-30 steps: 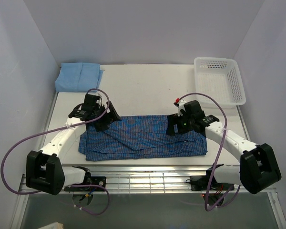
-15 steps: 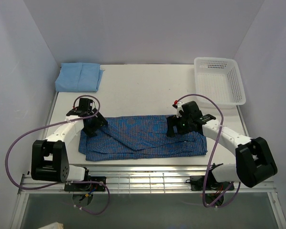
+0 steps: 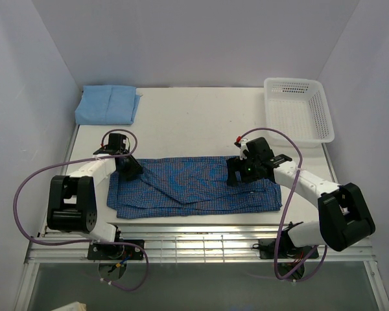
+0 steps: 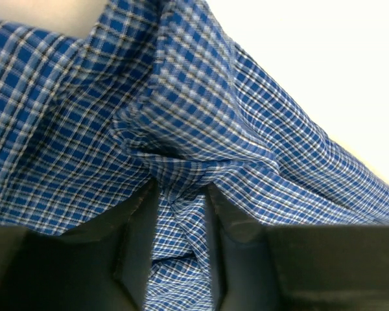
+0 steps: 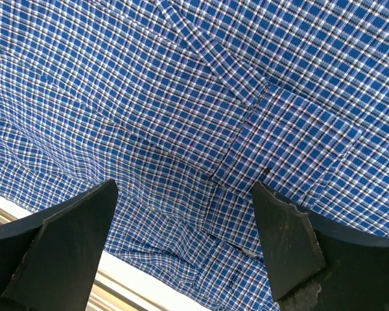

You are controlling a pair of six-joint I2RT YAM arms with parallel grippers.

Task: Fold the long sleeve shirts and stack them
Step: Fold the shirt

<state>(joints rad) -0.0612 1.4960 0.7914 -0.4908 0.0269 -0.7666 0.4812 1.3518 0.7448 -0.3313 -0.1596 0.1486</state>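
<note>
The dark blue checked shirt (image 3: 194, 188) lies spread in a wide band across the near half of the table. My left gripper (image 3: 127, 170) is at its left end. In the left wrist view the fingers (image 4: 140, 220) press in on a bunched ridge of the checked cloth (image 4: 201, 97), with puckers radiating from the pinch (image 4: 181, 191). My right gripper (image 3: 237, 173) hovers over the shirt's right part, open, with flat checked cloth (image 5: 181, 84) showing between the wide-set tips (image 5: 185, 194). The plain light blue shirt (image 3: 107, 105) lies folded at the back left corner.
A white mesh basket (image 3: 292, 82) stands at the back right corner. Light walls close the table in on the left, back and right. A metal rail (image 3: 201, 243) runs along the near edge, just below the shirt's hem.
My left gripper has moved left to the shirt's left end, and its jaws have come in from wide open onto a fold of cloth. The right gripper has barely shifted.
</note>
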